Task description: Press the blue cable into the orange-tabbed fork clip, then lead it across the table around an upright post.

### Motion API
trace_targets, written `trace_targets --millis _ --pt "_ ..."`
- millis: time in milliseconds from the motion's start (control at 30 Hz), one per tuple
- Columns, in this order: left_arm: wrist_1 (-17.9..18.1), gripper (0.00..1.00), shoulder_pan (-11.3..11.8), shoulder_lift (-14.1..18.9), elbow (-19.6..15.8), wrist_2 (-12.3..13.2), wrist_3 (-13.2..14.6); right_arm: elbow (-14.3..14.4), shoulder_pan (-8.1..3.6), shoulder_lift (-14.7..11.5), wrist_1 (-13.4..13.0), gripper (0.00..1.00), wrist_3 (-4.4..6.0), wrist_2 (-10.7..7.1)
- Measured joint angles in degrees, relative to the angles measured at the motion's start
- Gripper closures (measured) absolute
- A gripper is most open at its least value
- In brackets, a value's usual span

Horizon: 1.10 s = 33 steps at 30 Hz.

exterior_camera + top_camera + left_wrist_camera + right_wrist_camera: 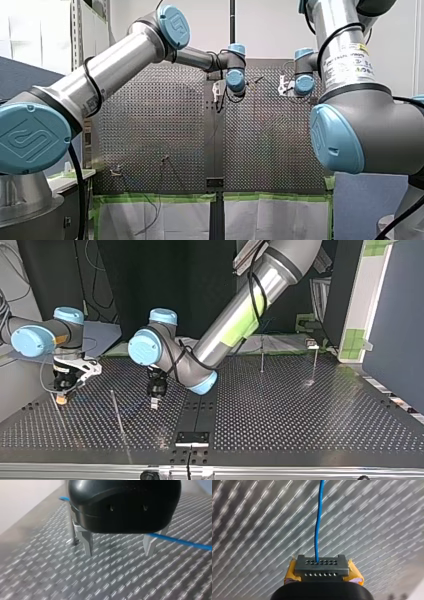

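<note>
The blue cable [319, 520] runs straight ahead from my right gripper [322, 563], whose yellow pads [355, 576] are shut on it low over the table, at the top view's left [62, 399]. My left gripper [118, 551] stands open, its metal fingers [87, 543] wide apart just above the perforated plate. The cable [182, 542] passes close by one of these fingers and goes out of sight behind the gripper body. A thin upright post [72, 531] stands right beside the other finger. In the top view my left gripper [154, 402] hangs near the table's middle.
Two more upright posts [262, 356] [314, 362] stand at the top view's far right, and a thin rod [118, 412] rises between the two grippers. A small clip [116, 172] sits near the front view's lower left. A black strip [192, 437] runs along the table's centre.
</note>
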Motion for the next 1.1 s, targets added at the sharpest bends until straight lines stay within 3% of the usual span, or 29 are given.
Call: trace_targets --millis 167,333,567,800,1100 --pt "2.69 0.00 2.12 2.74 -2.66 2.55 -2.73 -0.64 1.45 -2.78 -0.01 1.00 -0.43 -0.72" --pt "5.17 0.00 3.13 5.22 -5.12 5.00 -5.19 -0.68 2.48 -3.69 0.08 1.00 -0.45 -1.28" --pt "9.19 0.00 5.13 8.88 -9.12 8.99 -6.98 -0.49 3.61 -2.79 0.29 1.00 0.35 0.60" --pt "10.79 0.00 5.35 6.57 -13.17 11.82 -6.42 -0.02 4.17 0.17 0.68 1.00 0.75 1.40" --pt "9.68 0.00 5.56 3.45 -14.71 12.24 -5.87 0.93 4.47 3.00 0.64 1.00 0.83 2.60"
